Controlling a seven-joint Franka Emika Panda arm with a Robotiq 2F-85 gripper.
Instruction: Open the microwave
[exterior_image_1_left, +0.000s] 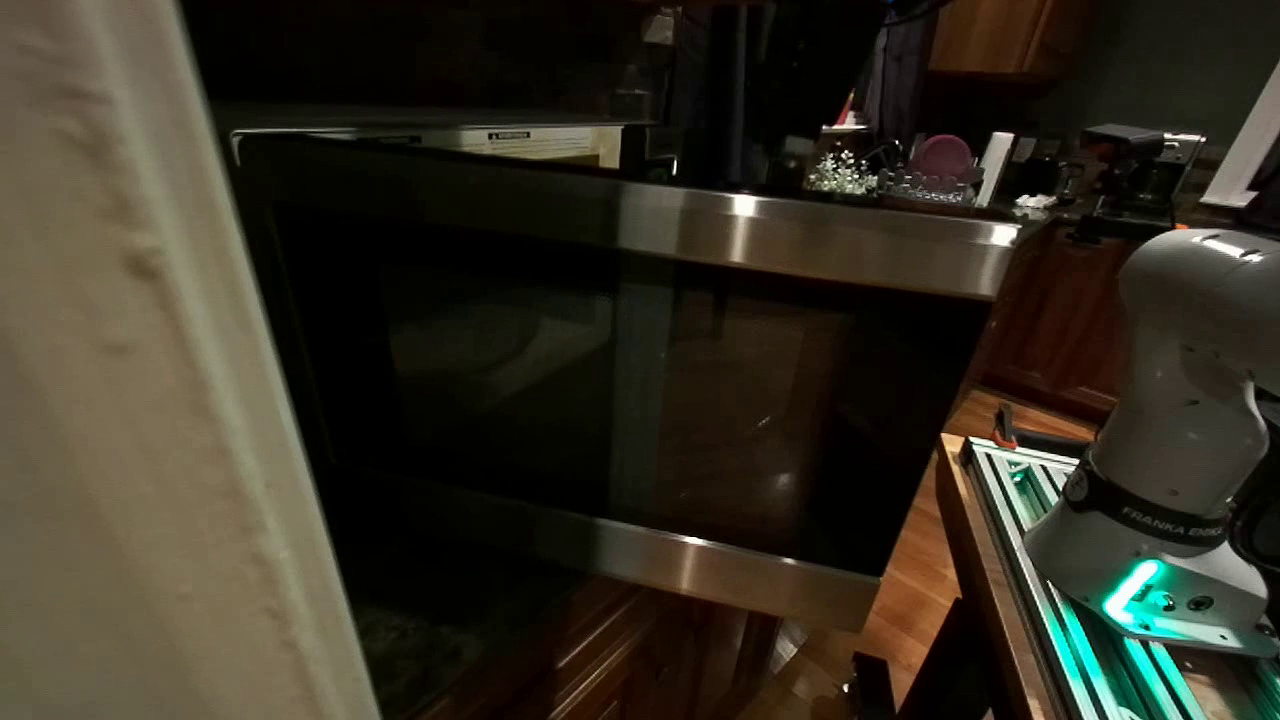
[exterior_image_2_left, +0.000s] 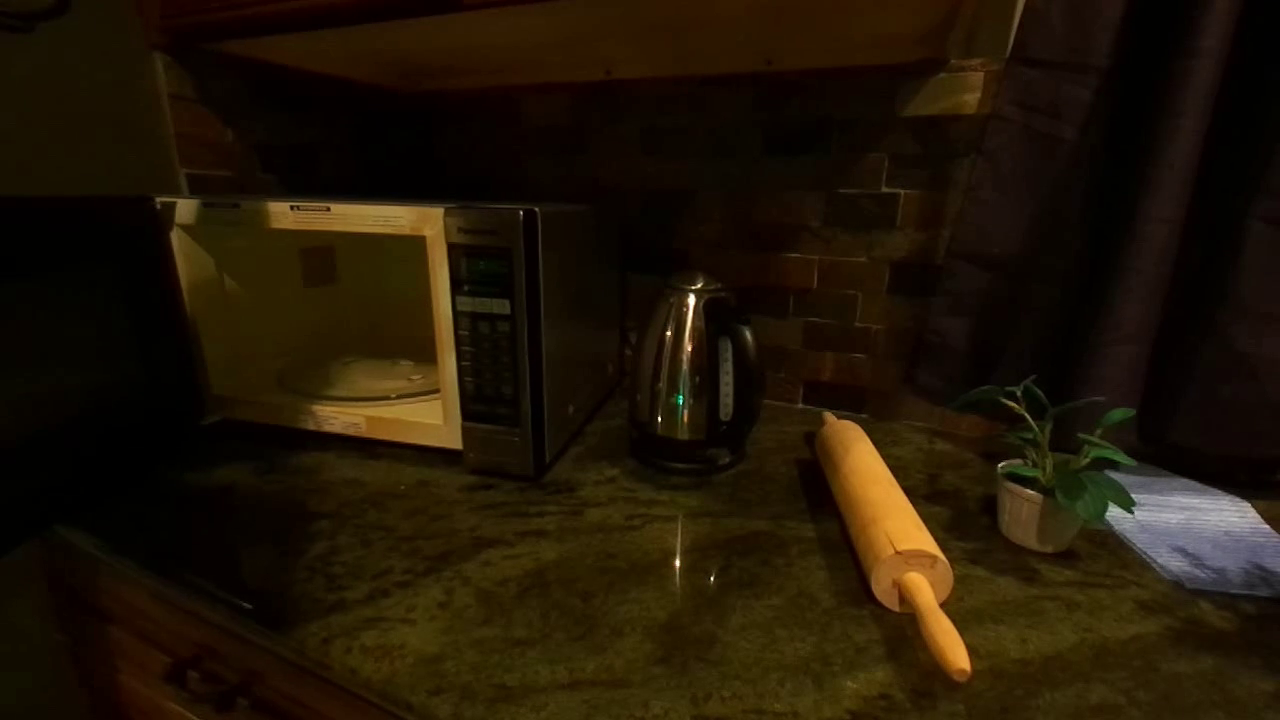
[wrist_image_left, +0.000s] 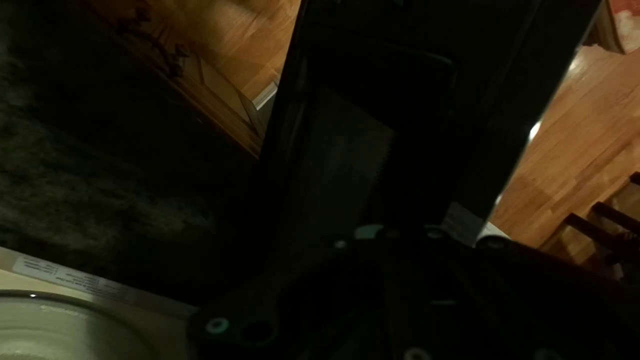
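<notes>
The microwave (exterior_image_2_left: 575, 320) stands on the counter with its door swung wide open, showing its pale cavity and a glass turntable (exterior_image_2_left: 370, 378). The door (exterior_image_1_left: 640, 225), dark glass with steel bands, fills much of an exterior view. In the wrist view the door's dark inner face (wrist_image_left: 345, 145) lies beyond my gripper (wrist_image_left: 414, 232), and the turntable (wrist_image_left: 45, 330) shows at the lower left. My gripper is very dark; its finger joints sit close together and it looks shut, with nothing visible between the tips. It is on the door's inner side. Whether it touches the door is hidden.
A steel kettle (exterior_image_2_left: 690, 370) stands beside the microwave. A rolling pin (exterior_image_2_left: 885, 510) and a potted plant (exterior_image_2_left: 1045, 500) are farther along the counter (exterior_image_2_left: 600, 620). A pale wall edge (exterior_image_1_left: 170, 350) is near the door's hinge side. The arm's base (exterior_image_1_left: 1150, 560) stands on a bench.
</notes>
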